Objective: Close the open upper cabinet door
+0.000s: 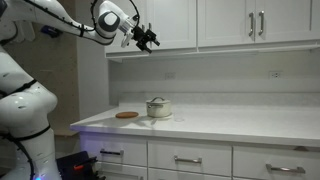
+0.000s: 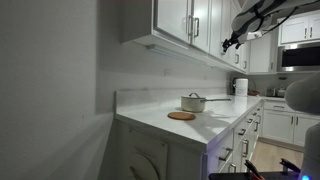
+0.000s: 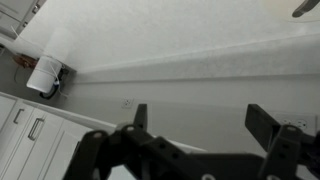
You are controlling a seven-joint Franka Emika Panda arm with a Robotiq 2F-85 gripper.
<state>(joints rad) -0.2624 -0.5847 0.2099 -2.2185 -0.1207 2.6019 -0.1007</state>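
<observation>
The white upper cabinet door is at the left end of the cabinet row, above the counter. My gripper hangs in front of its lower left corner, and I cannot tell whether it touches the door. The door's handle is partly hidden. From this angle I cannot tell how far the door stands open. In the other exterior view my gripper is in front of the cabinet row. In the wrist view the gripper is open and empty, and faces the backsplash.
A lidded pot and a round wooden trivet sit on the white counter. A paper towel roll stands by the wall. Neighbouring upper doors have paired silver handles. Drawers run below the counter.
</observation>
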